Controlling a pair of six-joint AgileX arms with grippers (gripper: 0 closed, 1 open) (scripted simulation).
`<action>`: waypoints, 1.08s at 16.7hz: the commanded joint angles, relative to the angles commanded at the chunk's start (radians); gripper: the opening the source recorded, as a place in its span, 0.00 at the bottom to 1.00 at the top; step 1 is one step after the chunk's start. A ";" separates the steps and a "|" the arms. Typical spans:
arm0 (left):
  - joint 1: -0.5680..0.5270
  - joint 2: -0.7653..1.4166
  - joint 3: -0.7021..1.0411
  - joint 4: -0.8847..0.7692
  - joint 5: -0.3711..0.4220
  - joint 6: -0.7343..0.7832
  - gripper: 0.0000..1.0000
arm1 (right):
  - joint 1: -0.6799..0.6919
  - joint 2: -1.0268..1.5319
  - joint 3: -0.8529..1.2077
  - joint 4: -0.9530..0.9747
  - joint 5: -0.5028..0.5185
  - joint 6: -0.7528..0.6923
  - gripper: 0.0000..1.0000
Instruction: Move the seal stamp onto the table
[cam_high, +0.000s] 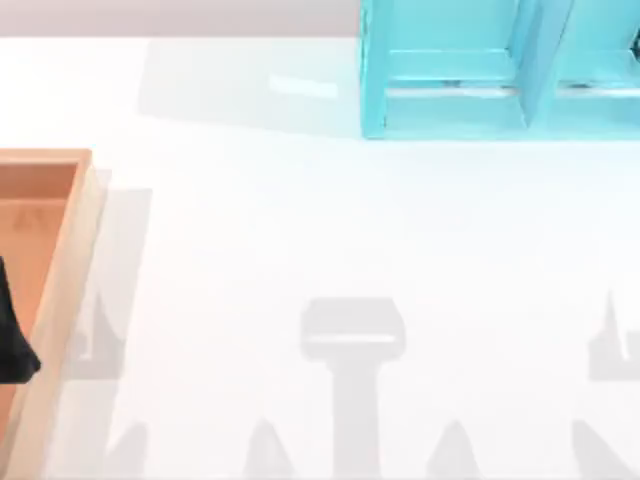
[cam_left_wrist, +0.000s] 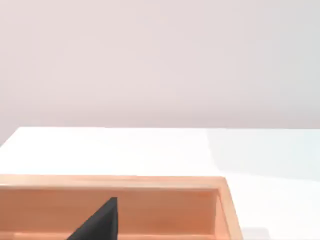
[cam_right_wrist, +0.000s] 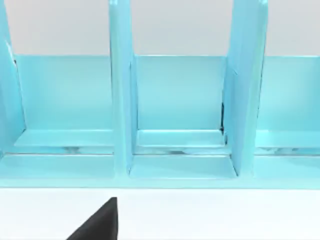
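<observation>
Where the stamp sits I cannot tell; the likely places, as a judgement only, are the tray (cam_high: 62, 285) at the left edge of the tabletop (cam_high: 300, 230) or a bay of the shelf (cam_high: 450, 70) at the far right. The bare white tabletop between them is the goal, and it offers plenty of flat room for setting the stamp down on its base.

The left hand (cam_left_wrist: 102, 222) hangs over the tray, its dark tip low against the tray's wooden inner wall in the left wrist view, so this arm seems placed to work inside the tray. The right hand (cam_right_wrist: 102, 222) is above the tabletop facing the shelf's open bays, well short of them, which reads as a waiting pose. Whether either hand is wide or narrow I cannot tell.

I judge the task hardly begun: nothing is seen held, and the next move calls for locating the stamp
</observation>
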 joint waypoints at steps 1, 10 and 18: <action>0.000 0.000 0.000 0.000 0.000 0.000 1.00 | 0.000 0.000 0.000 0.000 0.000 0.000 1.00; 0.090 0.382 0.351 -0.344 -0.002 0.092 1.00 | 0.000 0.000 0.000 0.000 0.000 0.000 1.00; 0.237 1.145 0.959 -0.931 -0.003 0.249 1.00 | 0.000 0.000 0.000 0.000 0.000 0.000 1.00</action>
